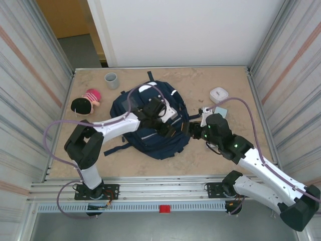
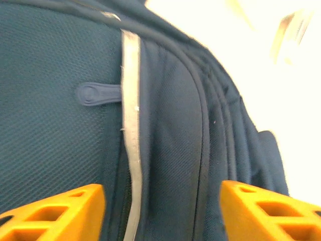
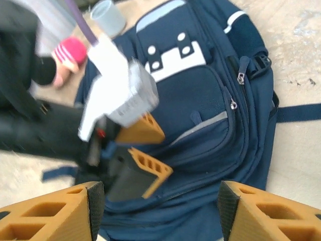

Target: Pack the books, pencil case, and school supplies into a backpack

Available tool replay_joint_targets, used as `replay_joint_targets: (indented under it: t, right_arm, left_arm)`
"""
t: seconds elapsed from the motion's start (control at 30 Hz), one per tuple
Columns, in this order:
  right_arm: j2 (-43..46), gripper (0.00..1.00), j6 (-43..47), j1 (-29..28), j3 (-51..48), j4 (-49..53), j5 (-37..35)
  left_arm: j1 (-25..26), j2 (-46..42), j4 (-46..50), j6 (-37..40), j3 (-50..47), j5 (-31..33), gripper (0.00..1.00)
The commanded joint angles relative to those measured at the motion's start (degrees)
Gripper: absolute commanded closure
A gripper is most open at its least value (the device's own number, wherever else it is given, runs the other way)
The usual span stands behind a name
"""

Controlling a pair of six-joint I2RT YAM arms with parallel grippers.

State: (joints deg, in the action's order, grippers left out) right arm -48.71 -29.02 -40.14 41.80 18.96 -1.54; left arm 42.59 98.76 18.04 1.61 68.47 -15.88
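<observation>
The navy backpack [image 1: 153, 145] lies flat mid-table, front pockets up, with a grey stripe [image 2: 131, 115] and a zipper pull [image 2: 95, 94] close under my left wrist camera. My left gripper [image 1: 169, 129] hovers over its lower front pocket, orange fingers [image 2: 55, 216] wide apart, open, nothing between them. The right wrist view shows that same left gripper [image 3: 165, 155] low over the backpack [image 3: 200, 95], jaws apart. My right gripper [image 1: 192, 129] sits at the backpack's right edge, open [image 3: 160, 206], with fabric below it. The book is out of view.
A grey cup [image 1: 111, 79] stands at the back left. A doll with a pink striped hat [image 1: 86, 102] lies left of the backpack. A white box [image 1: 219, 94] and a pale teal flat item [image 1: 220, 111] are to its right. Metal walls enclose the table.
</observation>
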Motion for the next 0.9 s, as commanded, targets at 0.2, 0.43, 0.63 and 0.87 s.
replay_joint_targets:
  t: [0.2, 0.43, 0.63, 0.87]
  right_arm:
    - [-17.36, 0.27, 33.44, -13.81, 14.08, 12.43, 8.65]
    - [-33.24, 0.17, 41.41, -19.73, 18.44, 11.21, 5.45]
    - [-42.12, 0.17, 47.68, -20.15, 18.72, 8.12, 0.3]
    - [-47.73, 0.34, 52.08, -21.09, 17.95, 7.66, -1.36]
  left_arm:
    - [-13.3, -21.82, -0.29, -16.88, -7.23, -0.33, 0.22]
    - [-23.74, -33.22, 0.49, -25.86, -19.56, -2.32, 0.21]
    - [-28.63, -39.1, -1.07, -29.73, -27.09, -2.68, 0.21]
    - [-31.4, -40.25, -2.06, -32.39, -31.23, -3.8, 0.21]
